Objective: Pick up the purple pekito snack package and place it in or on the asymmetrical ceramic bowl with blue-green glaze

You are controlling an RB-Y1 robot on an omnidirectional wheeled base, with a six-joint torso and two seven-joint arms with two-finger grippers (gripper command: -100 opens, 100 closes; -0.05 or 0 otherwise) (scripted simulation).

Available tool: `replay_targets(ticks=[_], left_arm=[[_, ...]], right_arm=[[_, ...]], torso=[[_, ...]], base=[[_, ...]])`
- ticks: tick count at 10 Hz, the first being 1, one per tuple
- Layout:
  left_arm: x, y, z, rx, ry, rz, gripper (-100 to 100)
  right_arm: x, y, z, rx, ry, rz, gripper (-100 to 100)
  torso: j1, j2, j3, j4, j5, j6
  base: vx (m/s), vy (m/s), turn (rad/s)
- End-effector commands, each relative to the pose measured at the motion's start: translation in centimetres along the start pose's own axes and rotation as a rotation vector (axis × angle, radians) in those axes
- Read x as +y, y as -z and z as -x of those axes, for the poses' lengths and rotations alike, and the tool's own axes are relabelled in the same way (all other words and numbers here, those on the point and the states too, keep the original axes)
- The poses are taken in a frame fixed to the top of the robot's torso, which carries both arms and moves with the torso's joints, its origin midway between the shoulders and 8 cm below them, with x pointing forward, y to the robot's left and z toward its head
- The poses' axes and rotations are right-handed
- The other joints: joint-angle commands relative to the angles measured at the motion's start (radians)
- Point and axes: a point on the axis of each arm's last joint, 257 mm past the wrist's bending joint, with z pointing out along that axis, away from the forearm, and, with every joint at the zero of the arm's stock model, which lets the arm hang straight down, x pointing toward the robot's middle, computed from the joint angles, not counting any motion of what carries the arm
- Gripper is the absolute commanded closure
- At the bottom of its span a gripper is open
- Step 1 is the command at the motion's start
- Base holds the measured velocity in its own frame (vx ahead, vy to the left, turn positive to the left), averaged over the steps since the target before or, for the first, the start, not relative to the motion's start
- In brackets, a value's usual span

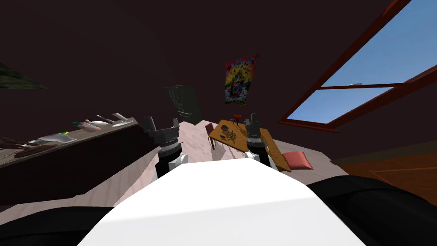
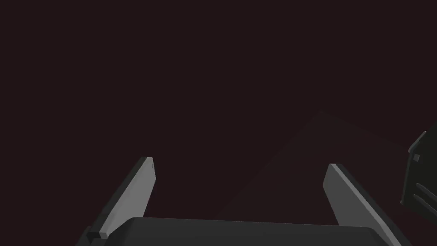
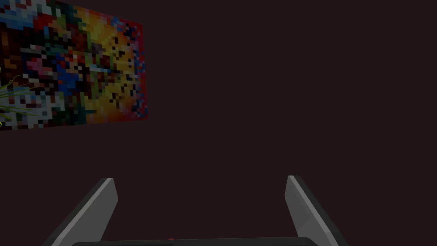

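Observation:
My left gripper (image 1: 161, 124) is held up over the pale floor, open, with nothing between its fingers (image 2: 136, 192). My right gripper (image 1: 252, 120) is raised in front of a wooden table (image 1: 260, 136), also open and empty, fingers (image 3: 96, 209) wide apart. Several small dark things (image 1: 228, 134) lie on that table, too small to name. To my left, a long dark counter (image 1: 85, 149) carries several pale dishes and utensils (image 1: 96, 124), a flat pale piece (image 1: 55, 137) and a small green-yellow thing (image 1: 65, 133). I cannot tell which is the snack package or the bowl.
A red chair (image 1: 210, 130) stands at the table's near-left corner and a red cushion (image 1: 298, 159) lies to its right. A tall dark cabinet (image 1: 183, 102) stands against the far wall beside a colourful poster (image 1: 240, 77). Pale floor (image 1: 194, 143) runs between counter and table.

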Motion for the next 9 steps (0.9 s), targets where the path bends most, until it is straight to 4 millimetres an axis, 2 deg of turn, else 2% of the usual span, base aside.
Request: replay_targets(ticks=[1,5,9], left_arm=[[0.0,0.0,0.0,0.0,0.0,0.0,0],[0.0,0.0,0.0,0.0,0.0,0.0,0],[0.0,0.0,0.0,0.0,0.0,0.0,0]], right_arm=[[0.0,0.0,-0.7,0.032,0.018,0.007,-100],[-0.6,0.1,-3.5,0.159,0.104,0.033,-100],[-2.6,1.1,-7.6,0.331,0.233,0.06,-100]], torso=[[0.0,0.0,0.0,0.0,0.0,0.0],[0.005,-0.002,-0.001,0.0,0.001,0.0],[0.008,-0.004,-0.002,-0.001,0.002,0.0]], base=[[0.001,0.017,0.074],[0.028,0.071,0.134],[0.06,0.118,0.193]])
